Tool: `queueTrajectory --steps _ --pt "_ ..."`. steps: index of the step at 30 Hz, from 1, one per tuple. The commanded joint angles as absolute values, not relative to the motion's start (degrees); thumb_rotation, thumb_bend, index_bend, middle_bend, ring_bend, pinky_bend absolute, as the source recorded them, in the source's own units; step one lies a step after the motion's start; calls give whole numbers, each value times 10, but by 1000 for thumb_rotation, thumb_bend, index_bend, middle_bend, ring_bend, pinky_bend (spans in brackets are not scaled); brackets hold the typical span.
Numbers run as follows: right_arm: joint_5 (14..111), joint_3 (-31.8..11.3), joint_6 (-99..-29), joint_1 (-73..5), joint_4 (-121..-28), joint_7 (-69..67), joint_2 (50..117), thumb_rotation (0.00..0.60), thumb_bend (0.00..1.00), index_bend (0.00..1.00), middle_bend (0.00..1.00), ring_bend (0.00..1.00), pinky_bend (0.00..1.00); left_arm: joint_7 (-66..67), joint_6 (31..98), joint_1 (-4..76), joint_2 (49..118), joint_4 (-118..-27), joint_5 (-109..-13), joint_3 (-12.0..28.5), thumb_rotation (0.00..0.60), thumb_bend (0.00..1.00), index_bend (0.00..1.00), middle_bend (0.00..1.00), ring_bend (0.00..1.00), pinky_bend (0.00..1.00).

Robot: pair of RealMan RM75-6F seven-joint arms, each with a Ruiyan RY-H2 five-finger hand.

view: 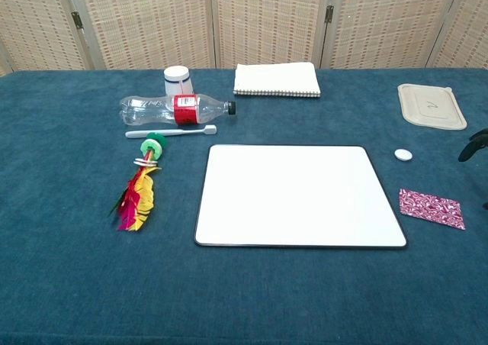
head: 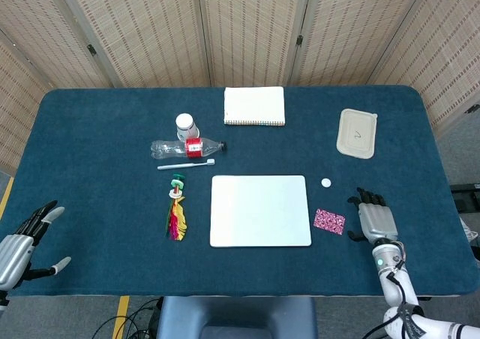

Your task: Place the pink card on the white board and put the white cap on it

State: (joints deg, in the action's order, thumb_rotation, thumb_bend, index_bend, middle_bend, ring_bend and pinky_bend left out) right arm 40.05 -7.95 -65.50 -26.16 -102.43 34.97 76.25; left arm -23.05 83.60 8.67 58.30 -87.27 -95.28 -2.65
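Pink card (head: pixel 329 221) lies flat on the surface at lower right, just beside the white board (head: pixel 260 210), white cap (head: pixel 326 182) just above it; right hand (head: pixel 374 220) hovers beside it, fingers spread, empty, seemingly poised to pick; left hand (head: pixel 16 245) idles open at lower left

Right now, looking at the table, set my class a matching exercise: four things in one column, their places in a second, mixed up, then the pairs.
Things:
1. card
2. cap
3. notebook
4. bottle

Places:
A. far edge of the table, behind the board
B. lying on its side, left of the board
C. just right of the board, nearest the right hand
D. right of the board's far corner

Pairs: 1-C, 2-D, 3-A, 4-B
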Motion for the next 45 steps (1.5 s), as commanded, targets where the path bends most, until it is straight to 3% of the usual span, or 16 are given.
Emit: queueTrajectory --steps 1,12,45 --pt "390 -75 -672 -271 -1027 368 779 600 163 239 40 0 0 -244 838 88 581 -868 -956 -28 600 255 78 30 17 182" --pt "378 -65 -707 -277 -1010 389 827 600 163 239 40 0 0 -281 854 88 575 -857 -973 -35 600 255 81 30 17 182" --pt "327 -74 -661 -316 -930 397 884 600 164 305 64 0 0 -319 855 93 573 -839 -968 -40 600 255 81 30 17 182"
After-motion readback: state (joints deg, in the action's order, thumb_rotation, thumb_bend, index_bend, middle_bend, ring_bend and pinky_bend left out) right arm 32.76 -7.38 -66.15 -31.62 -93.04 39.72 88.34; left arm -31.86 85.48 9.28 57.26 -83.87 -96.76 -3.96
